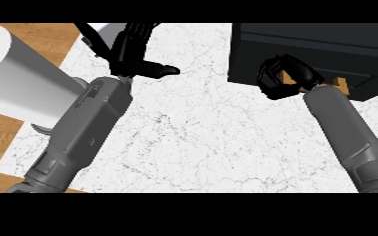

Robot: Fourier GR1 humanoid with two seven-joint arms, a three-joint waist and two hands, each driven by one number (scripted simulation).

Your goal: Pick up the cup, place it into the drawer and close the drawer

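Observation:
My right hand (284, 76) is curled over the front edge of the black drawer unit (310, 45) at the upper right. Small tan parts of the drawer's handle show under the fingers and beside the wrist; the hand hides most of it. I cannot tell whether the cup rests inside the drawer or hangs above it. My left hand (131, 50) is at the upper left over the white marble counter (214, 130), fingers straight and pointing away, thumb out to the right, holding nothing.
A large pale grey cylinder (29, 85) lies at the left edge, partly over the counter's border. Wooden floor (44, 37) shows beyond the counter at the upper left.

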